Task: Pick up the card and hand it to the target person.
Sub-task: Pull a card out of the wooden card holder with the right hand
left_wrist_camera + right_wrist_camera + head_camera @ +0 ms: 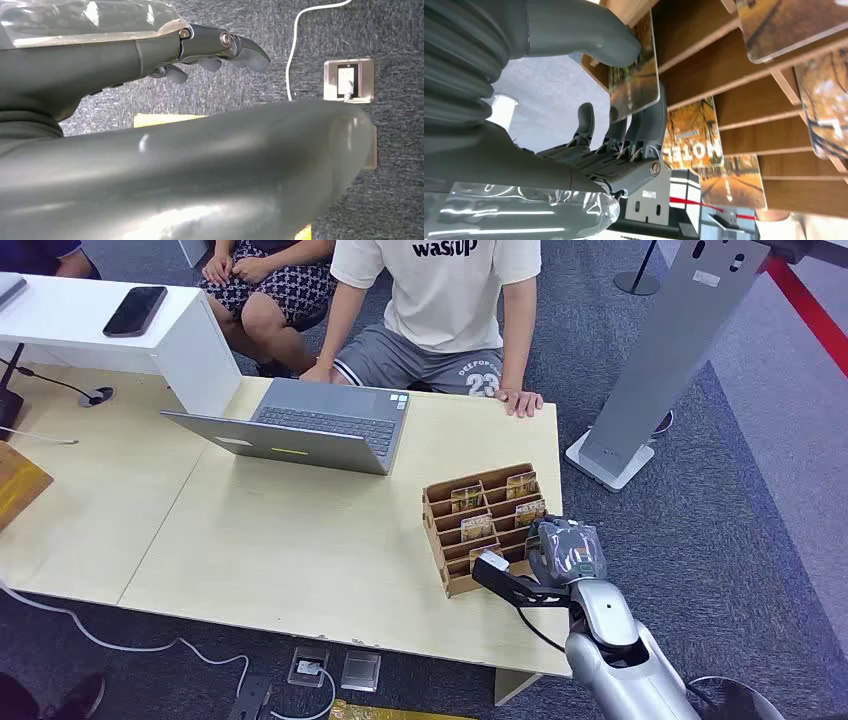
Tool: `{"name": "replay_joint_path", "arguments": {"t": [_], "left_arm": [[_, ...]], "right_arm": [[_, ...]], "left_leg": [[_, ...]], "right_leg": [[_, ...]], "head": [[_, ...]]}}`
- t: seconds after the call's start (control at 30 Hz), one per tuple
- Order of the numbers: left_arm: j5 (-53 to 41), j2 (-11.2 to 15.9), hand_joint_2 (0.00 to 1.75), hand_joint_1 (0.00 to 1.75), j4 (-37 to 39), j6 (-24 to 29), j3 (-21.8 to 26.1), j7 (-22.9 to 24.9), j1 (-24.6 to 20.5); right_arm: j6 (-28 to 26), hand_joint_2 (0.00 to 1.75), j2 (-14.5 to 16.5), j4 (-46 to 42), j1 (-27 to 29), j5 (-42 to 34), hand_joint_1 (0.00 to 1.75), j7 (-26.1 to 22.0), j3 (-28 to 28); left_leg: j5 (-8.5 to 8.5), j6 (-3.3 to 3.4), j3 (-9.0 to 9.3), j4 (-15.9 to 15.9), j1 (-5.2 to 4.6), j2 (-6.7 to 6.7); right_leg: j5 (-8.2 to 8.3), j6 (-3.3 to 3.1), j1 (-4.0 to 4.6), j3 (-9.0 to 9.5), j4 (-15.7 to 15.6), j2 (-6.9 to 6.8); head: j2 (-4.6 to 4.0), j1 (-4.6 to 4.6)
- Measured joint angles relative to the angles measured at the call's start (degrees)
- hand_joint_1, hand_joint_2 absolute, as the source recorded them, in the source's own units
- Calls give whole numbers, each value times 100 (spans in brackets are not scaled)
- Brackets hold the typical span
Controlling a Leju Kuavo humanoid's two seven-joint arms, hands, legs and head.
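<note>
A pale wooden table (300, 540) fills the head view; right of centre, the card rack (485, 525) stands beside the right hand (565, 552), which pinches 1 card (634, 85) (thumb against fingers). Best drawn straight out of its slot. Left hand (200, 55) hangs empty, fingers loosely apart.

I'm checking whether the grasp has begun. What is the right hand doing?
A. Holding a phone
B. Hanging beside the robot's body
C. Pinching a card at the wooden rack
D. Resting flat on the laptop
C: in the right wrist view the right hand has its thumb on one face of a card and its fingers behind it, at the rack; the head view puts the hand at the rack's near corner.
</note>
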Motion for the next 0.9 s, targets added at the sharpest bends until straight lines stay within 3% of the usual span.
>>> {"name": "replay_joint_path", "arguments": {"t": [0.07,0.33,0.9], "left_arm": [[0,0,0,0,1,-6,0,-1,0],[11,0,0,0,7,-14,0,-2,0],[76,0,0,0,14,8,2,-2,2]], "right_arm": [[0,175,0,3,-1,3,110,2,0],[0,175,0,11,-6,15,171,5,0],[-148,175,10,-151,-3,42,175,-105,5]], "left_leg": [[0,0,0,0,0,0],[0,0,0,0,0,0],[1,0,1,2,0,0]], "right_leg": [[0,0,0,0,0,0],[0,0,0,1,0,0],[4,5,0,2,0,0]], "head": [[0,1],[0,2],[0,-2]]}}
